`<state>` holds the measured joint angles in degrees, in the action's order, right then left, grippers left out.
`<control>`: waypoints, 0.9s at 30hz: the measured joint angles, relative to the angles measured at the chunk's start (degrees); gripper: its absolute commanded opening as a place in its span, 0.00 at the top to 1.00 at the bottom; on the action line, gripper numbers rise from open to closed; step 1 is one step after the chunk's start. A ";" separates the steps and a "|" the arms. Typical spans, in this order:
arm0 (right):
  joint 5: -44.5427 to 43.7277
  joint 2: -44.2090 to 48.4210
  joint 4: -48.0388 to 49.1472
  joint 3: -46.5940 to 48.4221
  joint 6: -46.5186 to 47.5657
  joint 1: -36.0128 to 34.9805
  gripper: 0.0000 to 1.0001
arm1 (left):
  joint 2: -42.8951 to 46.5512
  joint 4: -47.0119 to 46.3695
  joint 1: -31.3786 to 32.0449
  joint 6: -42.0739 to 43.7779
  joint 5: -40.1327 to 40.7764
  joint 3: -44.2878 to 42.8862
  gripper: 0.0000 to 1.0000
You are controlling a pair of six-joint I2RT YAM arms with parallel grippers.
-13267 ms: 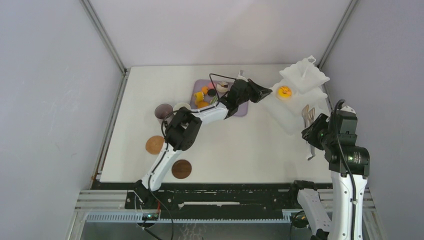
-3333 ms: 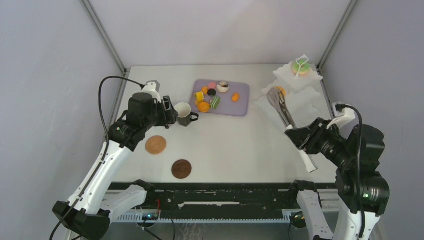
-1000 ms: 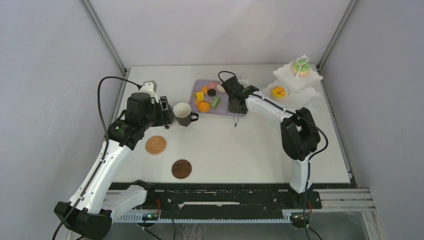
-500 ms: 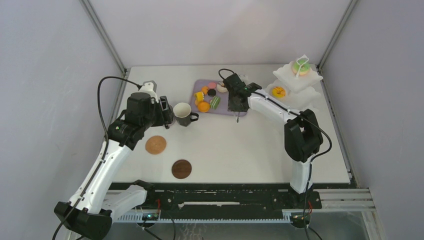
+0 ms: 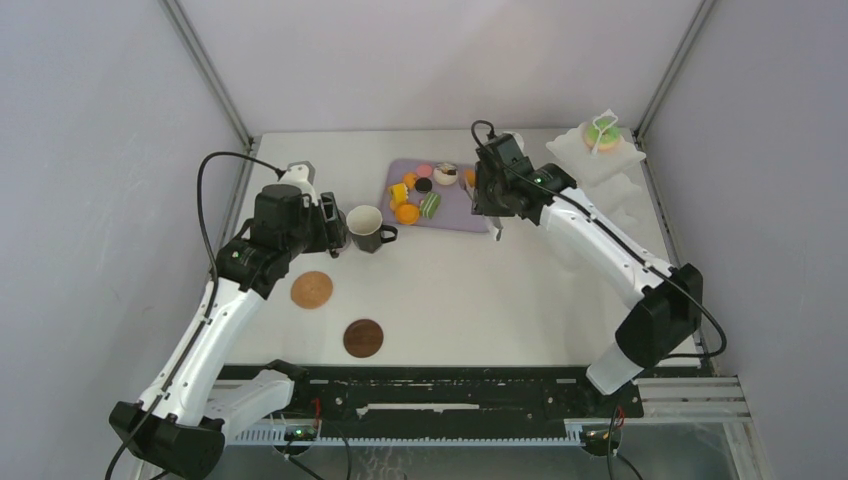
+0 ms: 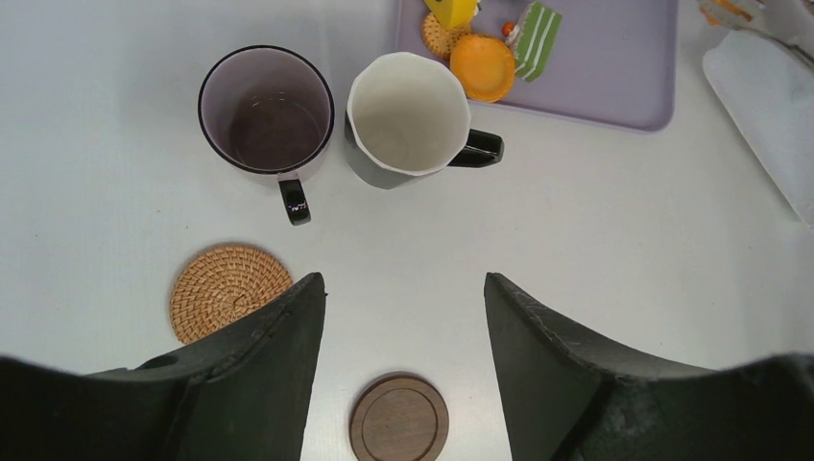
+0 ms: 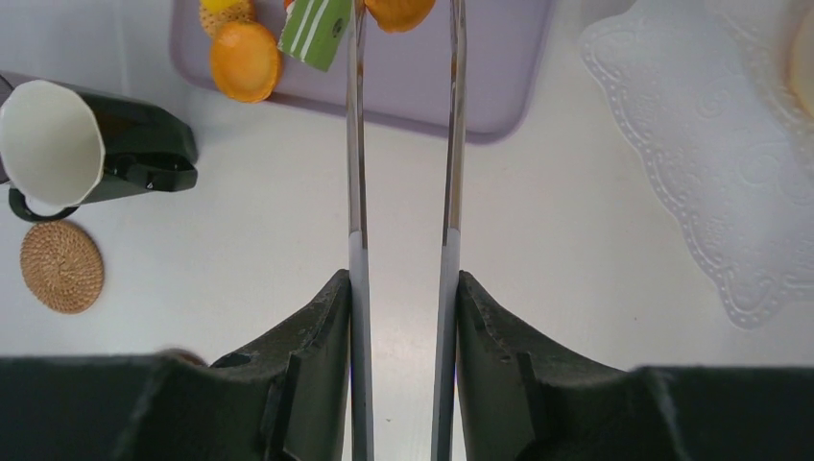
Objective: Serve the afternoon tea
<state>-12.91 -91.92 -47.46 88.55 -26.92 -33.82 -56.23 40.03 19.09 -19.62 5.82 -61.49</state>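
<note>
Grey walls close in a white counter (image 5: 470, 300). Nearest its front edge lie the dark wooden coaster (image 5: 363, 338) and, a little farther toward the left edge, the woven coaster (image 5: 311, 290), both bare. Above them the left pincer (image 6: 403, 288) hangs wide and empty, just where it was a second ago. Beyond the coasters the mauve mug (image 6: 266, 110) and the dark mug (image 5: 367, 228) stand upright just beside each other, off the left end of the lilac tray (image 5: 462, 212). Neither is on a coaster yet. The change is on the right: over the last second the right arm has shifted its wrist toward the tray's right end. The right pincer (image 7: 403, 288) is clamped on the long tongs (image 7: 357, 144), pressing their blades narrow. The tong tips bracket an orange macaron (image 7: 398, 12) over that end of the tray. I judge this a pick in progress, bound for the three-tier stand (image 5: 590, 160) in the far right corner, where a green doughnut (image 5: 603, 133) already sits on top. Several sweets remain on the tray, so serving looks well short of half done. From overhead the mauve mug is hidden under the left arm, and the tong tips show just left of the right wrist. The left wrist view shows that mug plainly. The right wrist view best shows the macaron between the blades, though not whether it has left the tray.
</note>
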 measured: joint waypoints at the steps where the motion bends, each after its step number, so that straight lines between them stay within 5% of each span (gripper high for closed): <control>1: 0.00 0.72 -0.39 0.00 0.04 0.00 0.86 | -0.02 0.00 0.00 0.15 0.00 0.00 0.34; 17: -1.68 23.12 -11.87 0.26 0.13 0.85 0.85 | 0.07 0.00 -0.02 0.63 -0.22 0.00 0.33; 27: -3.45 28.83 -15.41 0.39 0.02 11.32 0.85 | 1.95 0.02 -0.07 0.63 -0.48 0.00 0.33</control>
<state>-16.36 -63.09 -62.87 88.95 -26.89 -22.50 -54.28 40.05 19.03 -18.98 5.34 -61.49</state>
